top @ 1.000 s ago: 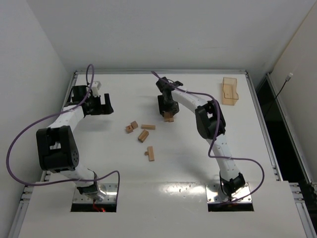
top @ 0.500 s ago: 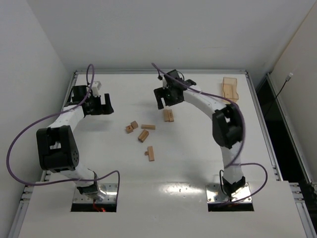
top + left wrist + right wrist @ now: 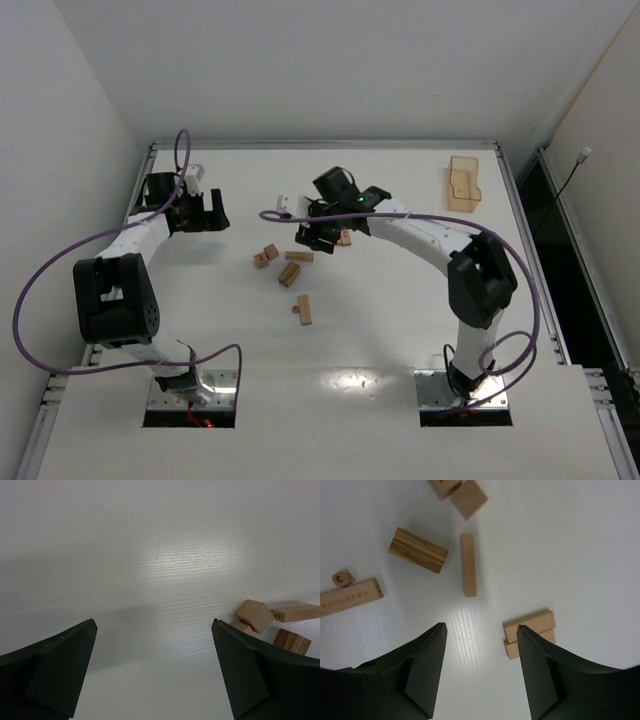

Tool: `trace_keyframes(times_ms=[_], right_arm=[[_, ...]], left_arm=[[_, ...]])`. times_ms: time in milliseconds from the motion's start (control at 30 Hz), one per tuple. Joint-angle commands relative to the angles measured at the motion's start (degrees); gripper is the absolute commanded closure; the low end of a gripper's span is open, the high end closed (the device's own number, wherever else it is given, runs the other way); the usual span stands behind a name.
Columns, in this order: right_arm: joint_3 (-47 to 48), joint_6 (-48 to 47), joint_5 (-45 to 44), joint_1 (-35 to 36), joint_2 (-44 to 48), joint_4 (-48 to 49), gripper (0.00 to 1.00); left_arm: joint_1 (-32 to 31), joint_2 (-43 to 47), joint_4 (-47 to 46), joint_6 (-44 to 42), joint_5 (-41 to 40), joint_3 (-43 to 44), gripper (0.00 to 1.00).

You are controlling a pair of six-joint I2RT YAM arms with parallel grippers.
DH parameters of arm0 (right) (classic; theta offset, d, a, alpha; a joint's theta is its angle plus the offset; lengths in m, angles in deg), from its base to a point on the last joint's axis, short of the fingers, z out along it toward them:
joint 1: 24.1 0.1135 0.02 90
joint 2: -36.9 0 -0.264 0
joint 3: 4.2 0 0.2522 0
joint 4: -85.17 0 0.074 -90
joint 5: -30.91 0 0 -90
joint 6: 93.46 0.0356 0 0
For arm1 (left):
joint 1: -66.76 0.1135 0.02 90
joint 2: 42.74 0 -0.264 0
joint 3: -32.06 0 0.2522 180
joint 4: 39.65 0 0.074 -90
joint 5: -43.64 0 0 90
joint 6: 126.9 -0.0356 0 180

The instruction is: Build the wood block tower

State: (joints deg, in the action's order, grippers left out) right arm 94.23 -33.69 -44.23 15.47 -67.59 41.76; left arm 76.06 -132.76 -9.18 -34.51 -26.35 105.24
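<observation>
White table, tower barely begun.
Two bars sit together just by the right gripper (stacked or abreast, unclear); other blocks lie loose nearby, unplaced. Right gripper is half open, left gripper gapes wide, both empty.

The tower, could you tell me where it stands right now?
In the top view, the tower sits near the middle of the table, just right of the open right gripper, with the loose wood blocks further left.
</observation>
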Motion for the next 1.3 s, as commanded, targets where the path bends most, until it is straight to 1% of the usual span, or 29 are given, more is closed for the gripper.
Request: trace_keyframes(times_ms=[0,200,500,733,900,1100,1267], right_arm=[[2.2,-8.8,-1.1,2.6,-4.0,-2.3,0.45],[6.6,-8.8,-2.3,2.6,-11.2,-4.2,0.47],[13.0,-8.8,-2.9,2.6,-17.9,-5.8,0.47],[16.4,-8.8,-2.4,3.8,-20.8,-8.7,0.47],[16.4,-8.8,-2.4,4.3,-22.4,-8.7,0.47],[18.8,-8.8,-2.4,4.3,-24.4,-9.7,0.47],[21.6,-8.8,-2.4,4.3,-27.8,-10.3,0.47]], left_arm=[[-0.3,1.4,-0.3,-0.5,1.3,2.2,0.00],[-0.3,0.9,-0.3,-0.5,1.3,2.7,0.00],[-0.3,0.4,-0.3,-1.1,1.3,2.2,0.00],[-0.3,-0.7,-0.3,-1.1,0.7,2.2,0.00],[-0.3,-1.2,-0.8,-1.1,0.7,2.2,0.00],[-0.3,-1.7,-0.8,-1.1,0.7,2.2,0.00],[-0.3,-1.7,-0.8,-2.1,0.2,2.2,0.00]])
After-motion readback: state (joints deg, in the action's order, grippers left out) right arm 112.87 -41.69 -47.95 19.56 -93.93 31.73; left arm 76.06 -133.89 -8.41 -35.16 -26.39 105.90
